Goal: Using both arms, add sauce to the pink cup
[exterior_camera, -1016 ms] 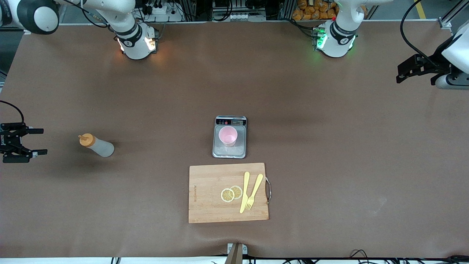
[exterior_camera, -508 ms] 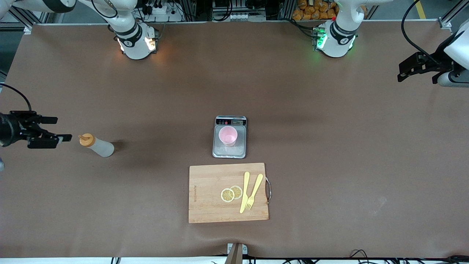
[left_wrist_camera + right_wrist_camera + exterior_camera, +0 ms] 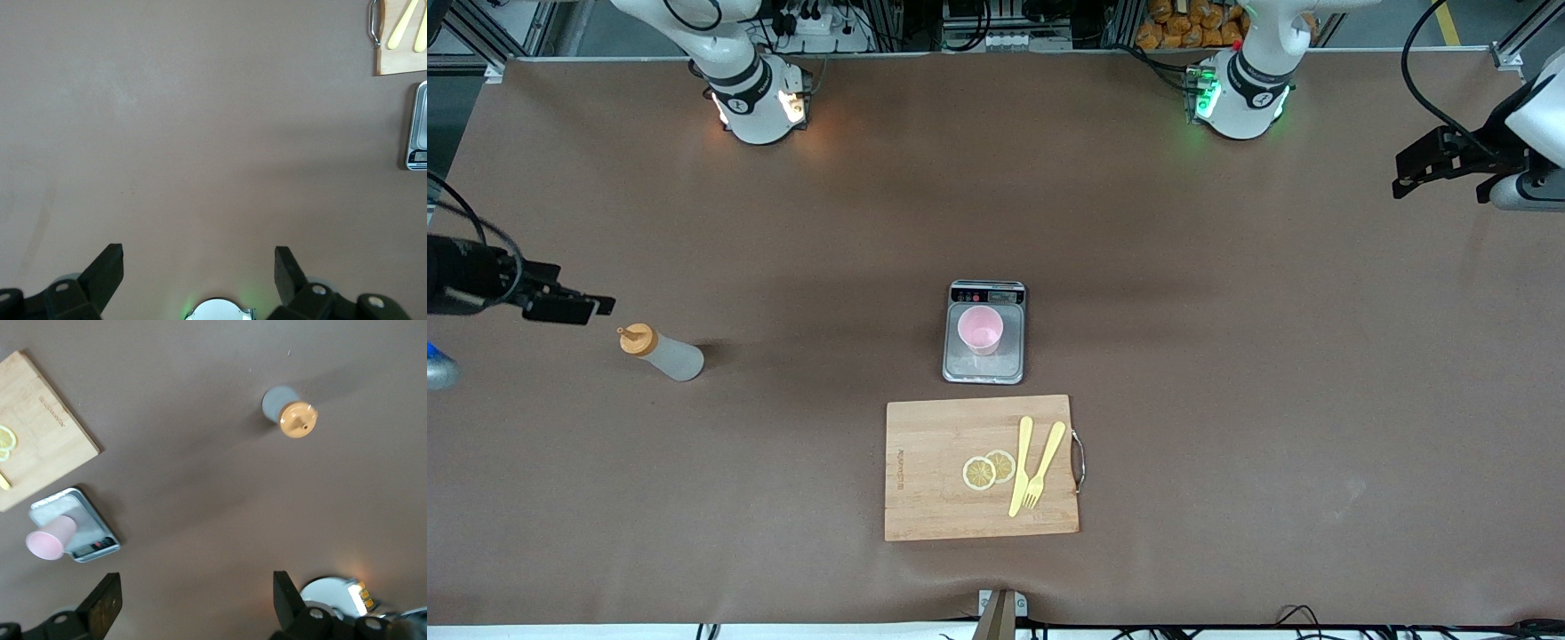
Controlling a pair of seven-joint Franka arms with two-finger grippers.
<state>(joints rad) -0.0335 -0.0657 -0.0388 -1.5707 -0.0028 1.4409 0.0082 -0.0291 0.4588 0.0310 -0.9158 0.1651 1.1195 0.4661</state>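
The sauce bottle [image 3: 663, 354] is standing on the desk [image 3: 1227, 356] toward the right arm's end, likely light, soft-walled and squeezable; mid-body is the sound hold. The pink cup [image 3: 980, 331] is sitting on the scale [image 3: 983, 364]. The right pincer [image 3: 569, 308] is hovering open high above the desk; the left pincer [image 3: 1409, 174] is waiting open.

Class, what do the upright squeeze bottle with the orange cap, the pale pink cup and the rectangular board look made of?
Squeeze bottle: likely soft plastic, cloudy translucent body, opaque orange cap. Pale pink cup: probably matte plastic, evenly coloured, thin rim. Rectangular board: wood, pale grain lines, with a metal handle, shiny grey.
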